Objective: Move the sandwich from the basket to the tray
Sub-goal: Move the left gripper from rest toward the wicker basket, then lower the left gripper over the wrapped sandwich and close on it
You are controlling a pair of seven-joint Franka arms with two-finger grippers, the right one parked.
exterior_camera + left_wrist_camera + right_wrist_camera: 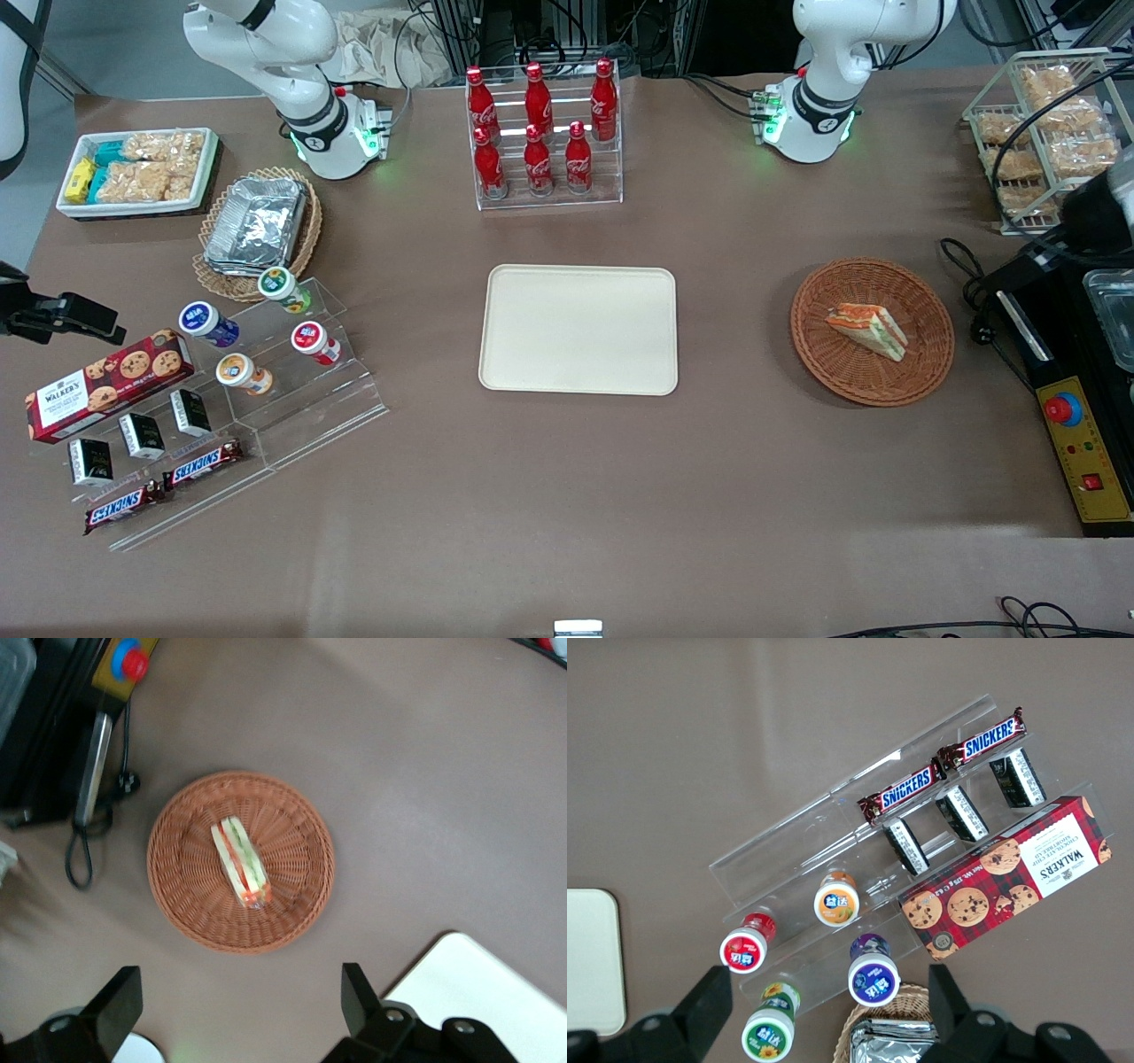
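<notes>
My gripper [239,1010] hangs spread wide above the table, holding nothing; the basket [921,363] sits below it, with one sandwich [868,330] lying in its middle. Taking the tray [578,330] as landmark: the basket lies toward the working arm's end of it, well apart; six red Coca-Cola bottles [539,124] stand on a clear tiered rack farther from the front camera than the tray; toward the parked arm's end lie two Snickers bars [164,486], one Walkers cookie box [108,385], four small capped bottles [262,330] and three small dark packets [142,436].
</notes>
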